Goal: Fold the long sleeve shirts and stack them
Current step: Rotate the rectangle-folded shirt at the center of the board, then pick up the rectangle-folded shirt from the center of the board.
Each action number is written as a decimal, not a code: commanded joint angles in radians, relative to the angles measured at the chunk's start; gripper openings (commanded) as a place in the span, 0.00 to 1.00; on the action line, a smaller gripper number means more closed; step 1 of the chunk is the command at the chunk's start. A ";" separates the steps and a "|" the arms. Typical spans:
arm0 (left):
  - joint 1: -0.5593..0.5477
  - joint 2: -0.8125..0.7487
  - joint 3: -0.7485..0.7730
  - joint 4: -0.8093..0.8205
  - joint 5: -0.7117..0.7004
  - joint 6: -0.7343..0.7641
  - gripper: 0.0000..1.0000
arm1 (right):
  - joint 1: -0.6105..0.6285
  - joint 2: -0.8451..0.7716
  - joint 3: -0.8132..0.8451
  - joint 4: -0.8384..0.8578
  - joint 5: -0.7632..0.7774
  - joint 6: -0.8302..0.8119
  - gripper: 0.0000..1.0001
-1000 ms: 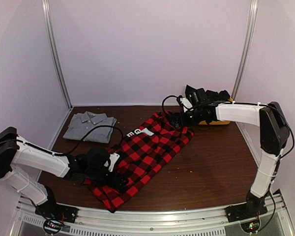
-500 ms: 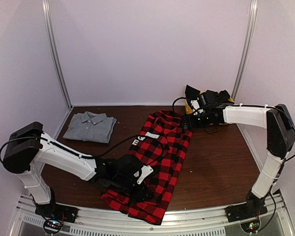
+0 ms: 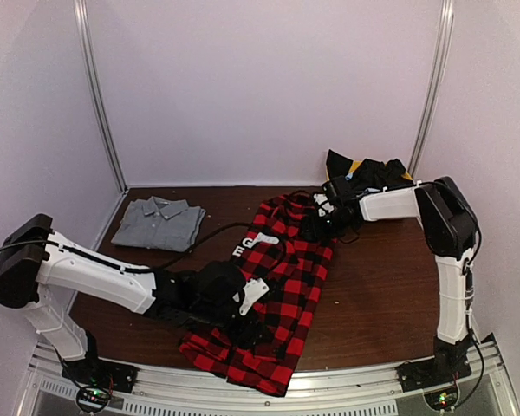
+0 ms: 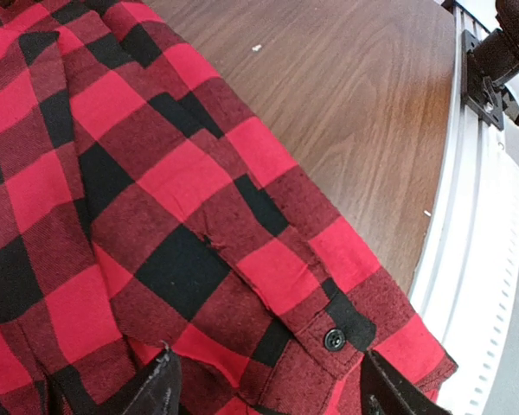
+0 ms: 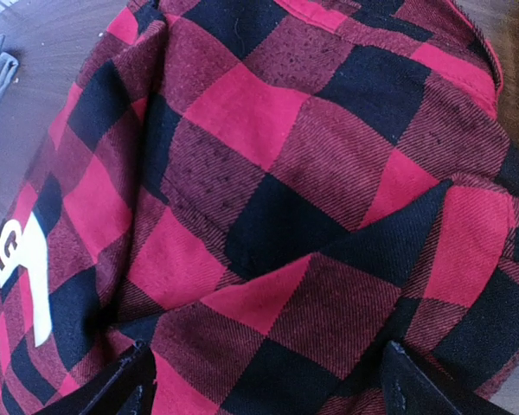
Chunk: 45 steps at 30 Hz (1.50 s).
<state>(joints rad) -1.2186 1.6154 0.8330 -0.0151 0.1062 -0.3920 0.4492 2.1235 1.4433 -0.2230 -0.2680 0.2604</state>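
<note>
The red-and-black flannel shirt (image 3: 288, 270) lies lengthwise down the middle of the table, its white printed lettering (image 3: 258, 238) showing, its lower end bunched at the near edge. My left gripper (image 3: 250, 314) hovers low over that lower part. In the left wrist view its jaws are open (image 4: 272, 389) over a buttoned cuff (image 4: 333, 339). My right gripper (image 3: 325, 217) is at the shirt's far end, open (image 5: 268, 385), with rumpled flannel (image 5: 268, 173) lying between the fingers. The grey collared shirt (image 3: 160, 224) lies folded at the back left.
A yellow bin (image 3: 357, 166) heaped with dark clothes stands at the back right, just behind my right arm. A metal rail (image 3: 329, 381) runs along the near table edge, close to the flannel's cuff. Bare brown tabletop (image 3: 381, 286) lies right of the flannel.
The flannel's near end has swung right, from a diagonal lie to nearly lengthwise. My left gripper moved right with it and widened. The right gripper stayed near the collar end.
</note>
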 commanded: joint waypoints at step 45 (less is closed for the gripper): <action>0.196 0.195 0.088 0.086 0.215 -0.041 0.80 | -0.111 0.224 0.556 -0.042 -0.272 0.004 0.91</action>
<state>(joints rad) -1.0233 1.7805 0.8913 0.0177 0.2382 -0.4568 0.3214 2.5313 2.1056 -0.2661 -0.5369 0.3286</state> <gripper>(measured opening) 0.807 0.902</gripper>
